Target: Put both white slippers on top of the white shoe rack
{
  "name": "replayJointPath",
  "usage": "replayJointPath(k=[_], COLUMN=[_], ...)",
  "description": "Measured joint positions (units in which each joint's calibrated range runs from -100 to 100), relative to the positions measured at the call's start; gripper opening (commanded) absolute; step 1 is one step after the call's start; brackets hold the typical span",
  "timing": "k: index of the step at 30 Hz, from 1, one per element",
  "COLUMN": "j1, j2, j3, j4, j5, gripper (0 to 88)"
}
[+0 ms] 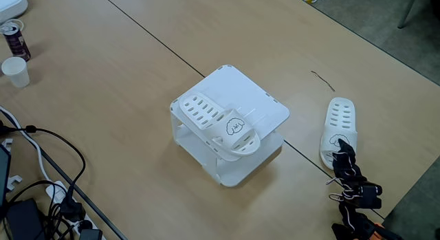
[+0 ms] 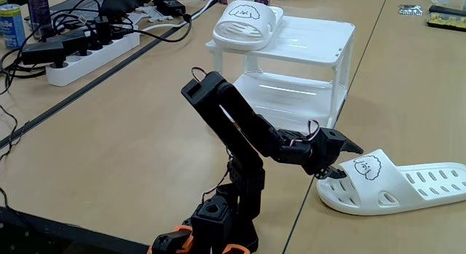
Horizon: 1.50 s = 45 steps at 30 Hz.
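A black robot arm reaches toward the toe end of one of the white slippers [image 2: 397, 185], lower right in a fixed view, its fingers [image 2: 338, 159] spread around the strap edge near the puppy drawing and not yet closed on it. In the other fixed view the same slipper [image 1: 339, 130] lies flat on the wooden table [image 1: 103, 116] at right of frame, with the gripper [image 1: 342, 159] just at its near end.

The other slipper [image 1: 218, 125] already rests on the white shoe rack [image 1: 265, 102] at frame centre, lying diagonally along the left side of the top panel, its toe overhanging the front edge; the same slipper [image 2: 246, 24] shows at top centre of the low view, atop the rack [image 2: 320, 43]. The rack's lower tier appears bare.

For a sound pick, the fingers would best bite the arched strap squarely, since a hold on the thin rim could let the slipper swing. The free right half of the top panel looks the likely landing spot, approached high enough to clear the rack's edge and the slipper already there.

A paper cup [image 1: 15, 71] and a can [image 1: 15, 38] stand upper left.
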<state>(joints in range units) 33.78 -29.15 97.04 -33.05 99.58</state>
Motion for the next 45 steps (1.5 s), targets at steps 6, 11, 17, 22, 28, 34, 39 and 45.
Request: replayJointPath(k=[6, 11, 17, 22, 28, 34, 39, 45], j1=[0.00, 0.00, 0.00, 0.00, 1.72, 4.34, 4.42, 4.72], j2=[6.19, 11.96, 16.49, 19.55, 22.76, 22.76, 22.76, 22.35], j3=[0.00, 0.00, -1.62, -6.65, -10.33, -10.42, -10.42, -11.77], j4=[-6.70, -12.36, -14.94, -14.94, -14.94, -14.94, -14.94, -15.62], j5=[0.00, 0.00, 0.00, 0.00, 0.00, 0.00, 0.00, 0.00], gripper=[22.5, 22.5, 22.5, 22.5, 22.4, 21.6, 0.0, 0.7])
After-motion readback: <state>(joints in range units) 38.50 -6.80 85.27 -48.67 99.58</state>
